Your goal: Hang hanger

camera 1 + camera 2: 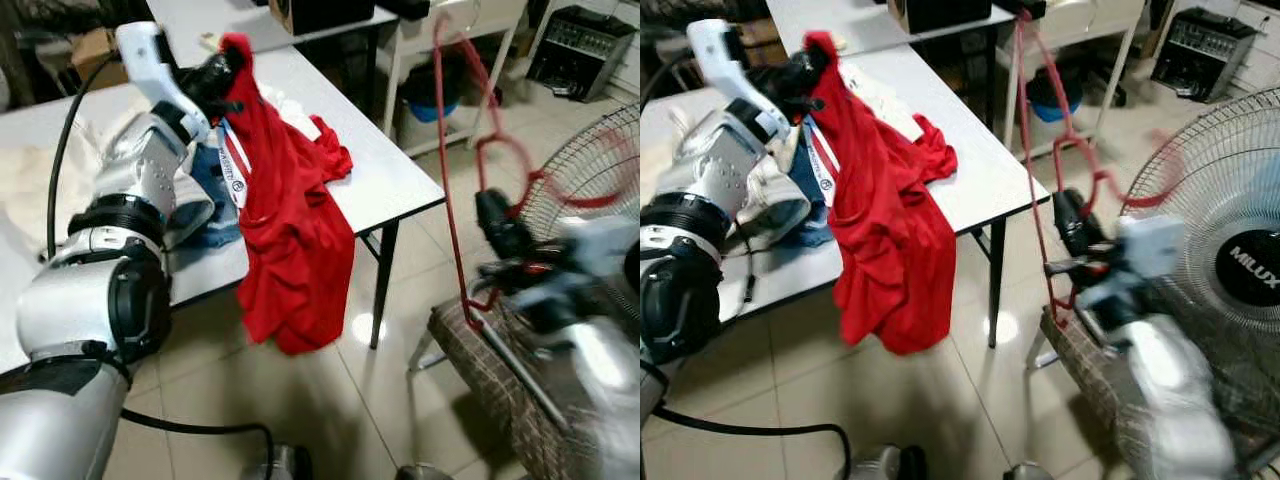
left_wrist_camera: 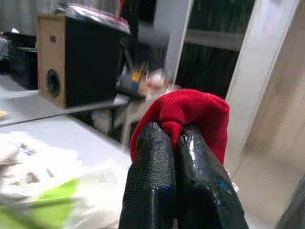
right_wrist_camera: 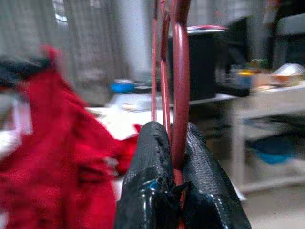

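White tabletop on tiled floor, fan right; left fingers pinch red shirt, right fingers pinch red hanger.

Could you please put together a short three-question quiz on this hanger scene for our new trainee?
1. True or false: the left end effector is shut on the red garment.
2. What does the right end effector hold?
A. a blue cloth
B. the red hanger
C. a fan blade
3. Fill in: the lower part of the red garment hangs over the edge of the white ___.

Key
1. True: its two black fingers pinch a fold of the red fabric and hold it up above the table.
2. B: the hanger's red wire runs between the closed fingers.
3. table
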Robot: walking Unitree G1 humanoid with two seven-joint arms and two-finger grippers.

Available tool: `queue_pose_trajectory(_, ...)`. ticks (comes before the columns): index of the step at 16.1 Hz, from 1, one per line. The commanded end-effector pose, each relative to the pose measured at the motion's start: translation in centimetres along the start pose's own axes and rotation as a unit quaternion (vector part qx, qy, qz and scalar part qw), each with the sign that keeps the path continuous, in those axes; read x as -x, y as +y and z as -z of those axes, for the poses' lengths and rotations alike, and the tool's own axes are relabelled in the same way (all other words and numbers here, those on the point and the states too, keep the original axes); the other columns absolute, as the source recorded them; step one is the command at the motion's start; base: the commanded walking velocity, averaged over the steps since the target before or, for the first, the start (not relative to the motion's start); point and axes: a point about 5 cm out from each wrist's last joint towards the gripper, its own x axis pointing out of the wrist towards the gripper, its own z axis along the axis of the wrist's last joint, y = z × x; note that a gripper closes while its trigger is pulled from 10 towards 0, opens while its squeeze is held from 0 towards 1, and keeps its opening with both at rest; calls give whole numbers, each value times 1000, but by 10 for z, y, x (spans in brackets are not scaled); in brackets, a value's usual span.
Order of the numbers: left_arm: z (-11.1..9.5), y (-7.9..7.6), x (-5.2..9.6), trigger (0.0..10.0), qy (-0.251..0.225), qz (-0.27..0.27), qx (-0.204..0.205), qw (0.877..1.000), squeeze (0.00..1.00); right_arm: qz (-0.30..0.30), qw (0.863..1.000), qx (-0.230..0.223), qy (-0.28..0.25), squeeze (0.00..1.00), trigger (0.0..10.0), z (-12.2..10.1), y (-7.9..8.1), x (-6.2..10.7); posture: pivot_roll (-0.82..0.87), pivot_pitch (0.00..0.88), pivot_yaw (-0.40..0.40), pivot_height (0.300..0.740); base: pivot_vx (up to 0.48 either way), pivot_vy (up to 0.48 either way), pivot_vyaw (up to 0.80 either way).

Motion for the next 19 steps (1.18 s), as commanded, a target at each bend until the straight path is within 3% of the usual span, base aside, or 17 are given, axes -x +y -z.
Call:
queue_pose_trajectory(1,-18,4,-3,0,16,-25,-68,997,0,-69,997,-17,0,0,10000,-17,6,10,-23,19,147,740,0,0,0)
queue_pose_trajectory(3,-36,4,-6,0,1,-40,-73,997,0,-136,990,-25,29,0,10000,-24,14,21,-23,15,152,740,0,0,0)
queue_pose_trajectory(5,-47,0,-8,0,2,-25,-138,990,0,-201,972,-45,110,0,10000,-19,27,34,-28,14,157,740,0,0,0)
queue_pose_trajectory(8,-53,-5,-10,0,-15,-14,-145,989,0,-191,966,-53,167,0,10000,-8,28,37,-32,16,156,740,0,0,0)
queue_pose_trajectory(10,-64,-16,-8,0,-60,34,-133,989,0,-146,966,-62,206,0,10000,5,27,34,-31,19,148,740,0,0,0)
queue_pose_trajectory(11,-60,-32,-3,0,-65,101,-155,981,0,-139,964,-77,215,0,10000,7,30,29,-24,21,138,740,0,0,0)
queue_pose_trajectory(13,-46,-50,5,0,-47,159,-189,968,0,-148,961,-87,219,0,10000,7,35,25,-18,29,129,740,0,0,0)
queue_pose_trajectory(19,-33,-57,12,0,-26,156,-208,965,0,-165,956,-90,224,0,10000,3,41,23,-13,39,119,740,0,0,0)
